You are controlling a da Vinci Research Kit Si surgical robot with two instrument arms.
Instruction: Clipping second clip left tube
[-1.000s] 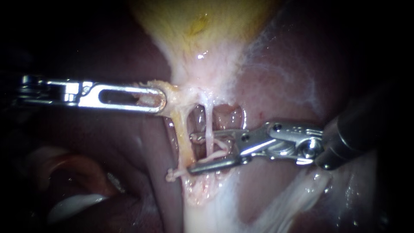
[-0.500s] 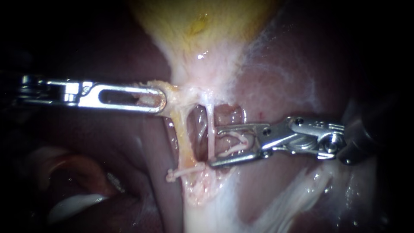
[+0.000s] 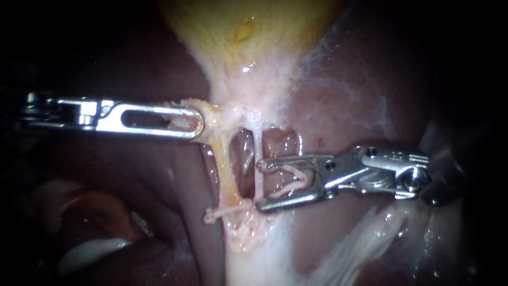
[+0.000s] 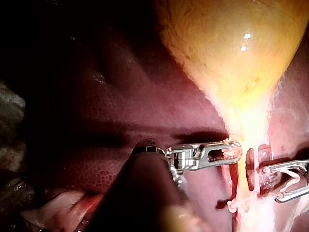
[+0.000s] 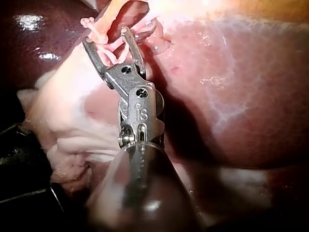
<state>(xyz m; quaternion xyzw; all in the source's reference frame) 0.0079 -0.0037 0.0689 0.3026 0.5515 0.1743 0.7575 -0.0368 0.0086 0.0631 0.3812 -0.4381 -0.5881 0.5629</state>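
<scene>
Yellow gallbladder fills the endoscope view at 12 o'clock and narrows downward into a pale neck, with dark red liver on both sides. The left instrument comes in level from 9 o'clock. Its slotted jaws are clamped on the neck tissue just where the neck splits into two strands. The left tube, a yellowish band, runs from that grip down toward 6 o'clock. A pale knotted strand sticks out beside its lower end, and I cannot tell what it is. A thinner whitish tube runs down at the 3 o'clock side of the left tube, with a dark window of liver between them.

The right instrument reaches in from 3 o'clock. Its jaws stand apart with a clear gap, and a pale curled piece lies between them. Their tips sit at the thin whitish tube, which crosses the mouth of the jaws. The left tube lies beyond the tips, apart from them and not enclosed.

The right wrist view shows the same spread jaws with pale curls at their tips. The left wrist view shows the left instrument's jaws closed on tissue below the gallbladder.
</scene>
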